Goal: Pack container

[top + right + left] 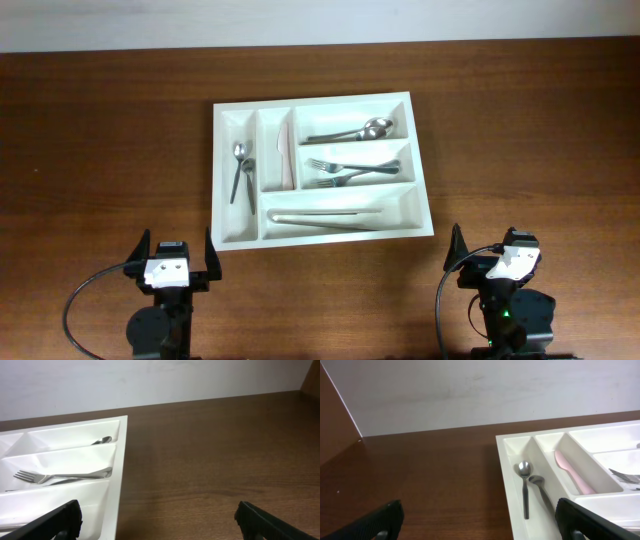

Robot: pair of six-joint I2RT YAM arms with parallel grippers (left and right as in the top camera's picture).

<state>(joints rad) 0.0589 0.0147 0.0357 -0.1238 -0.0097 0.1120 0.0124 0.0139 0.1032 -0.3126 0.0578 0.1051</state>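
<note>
Overhead: the container [330,236] sits mid-table with cutlery [375,128] inside. My left gripper [176,248] and right gripper [490,250] hang before it, both wide open and empty. Left wrist: its rim [506,475] is close, so a careless reach could shove it. Right wrist: the same risk.

Left wrist view: the container [507,477] runs off right and bottom, two spoons, a pink utensil and fork tines [624,475] showing. Right wrist view: a divider [60,449] hides most of a spoon [103,440]. Overhead, the pale long utensil [325,214] is too faint to name
</note>
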